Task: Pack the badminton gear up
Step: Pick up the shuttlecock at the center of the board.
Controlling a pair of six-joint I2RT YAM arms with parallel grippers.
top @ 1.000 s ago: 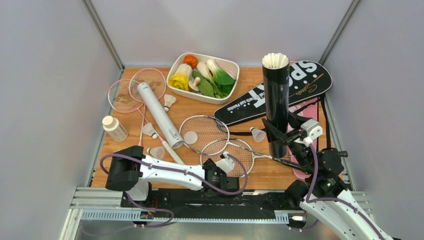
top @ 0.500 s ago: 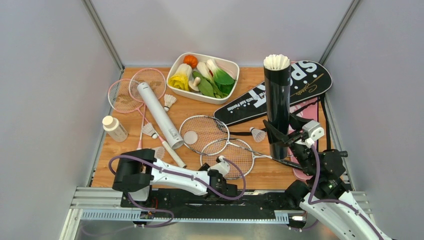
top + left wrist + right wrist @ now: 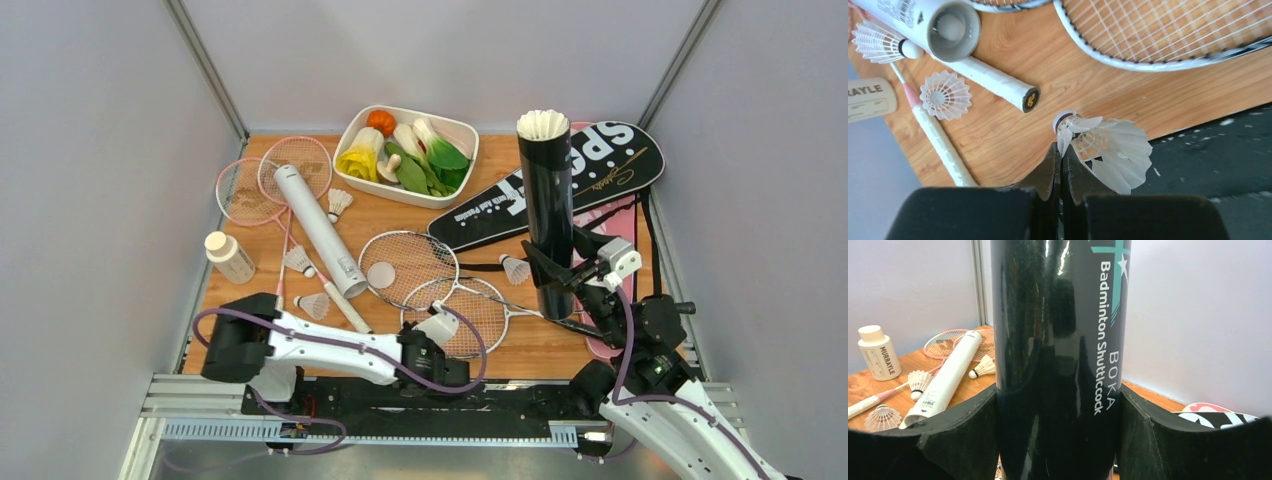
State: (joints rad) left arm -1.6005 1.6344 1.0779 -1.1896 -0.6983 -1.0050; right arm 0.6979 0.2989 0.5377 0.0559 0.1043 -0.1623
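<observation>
At the table's near edge my left gripper (image 3: 1062, 146) is shut, pinching a feather of a white shuttlecock (image 3: 1108, 150). In the top view the left gripper (image 3: 432, 358) hides that shuttlecock. My right gripper (image 3: 1058, 395) is shut on the upright black tube (image 3: 548, 215), which has shuttlecocks (image 3: 543, 125) showing at its top. The white tube (image 3: 320, 230) lies across the pink racquets (image 3: 270, 180). Two silver racquets (image 3: 410, 265) overlap at the centre. Loose shuttlecocks lie at the left (image 3: 313, 305) and beside the black tube (image 3: 516, 269). The black SPORT cover (image 3: 600, 165) lies over the pink cover (image 3: 615, 222).
A white tray (image 3: 470, 133) of toy vegetables stands at the back centre. A small white bottle (image 3: 229, 257) with a cream cap stands near the left edge. Grey walls close in on both sides, and a black rail (image 3: 1218, 150) runs along the near edge.
My left gripper has closed on the shuttlecock at the near edge, and its arm has shifted a little left. The black tube has tilted slightly left in the right gripper.
</observation>
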